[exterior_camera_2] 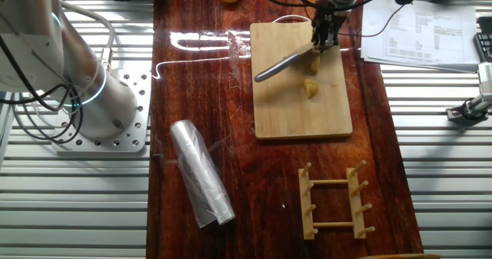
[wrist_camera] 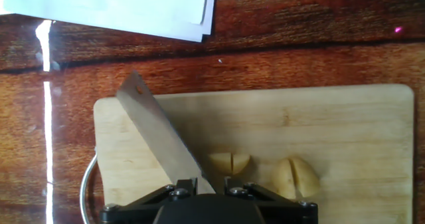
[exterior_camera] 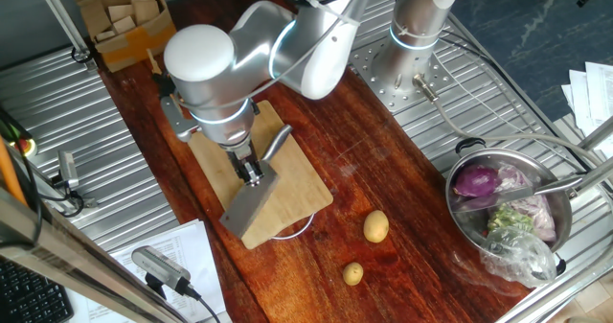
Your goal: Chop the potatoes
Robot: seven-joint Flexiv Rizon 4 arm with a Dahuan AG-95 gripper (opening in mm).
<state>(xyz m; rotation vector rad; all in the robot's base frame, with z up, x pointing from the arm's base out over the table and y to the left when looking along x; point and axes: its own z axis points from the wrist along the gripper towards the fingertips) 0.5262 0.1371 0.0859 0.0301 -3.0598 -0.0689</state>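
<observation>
Potatoes (wrist_camera: pixel 230 162), two split pieces on board (wrist_camera: pixel 358 124), end effector (wrist_camera: pixel 206 184) gripping one cleaver (wrist_camera: pixel 159 134)

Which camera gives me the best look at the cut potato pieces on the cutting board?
The hand view: the potatoes lie unobstructed on the cutting board, with cut lines visible beside the cleaver. The other fixed view shows only small yellow bits. In one fixed view the arm and blade hide them.

Two cut potatoes (wrist_camera: pixel 230 162) just past the claw (wrist_camera: pixel 206 184), one cleaver (wrist_camera: pixel 159 134), one cutting board (wrist_camera: pixel 345 127), two whole potatoes (exterior_camera: pixel 375 226) farther off, one pot (exterior_camera: pixel 460 227).
</observation>
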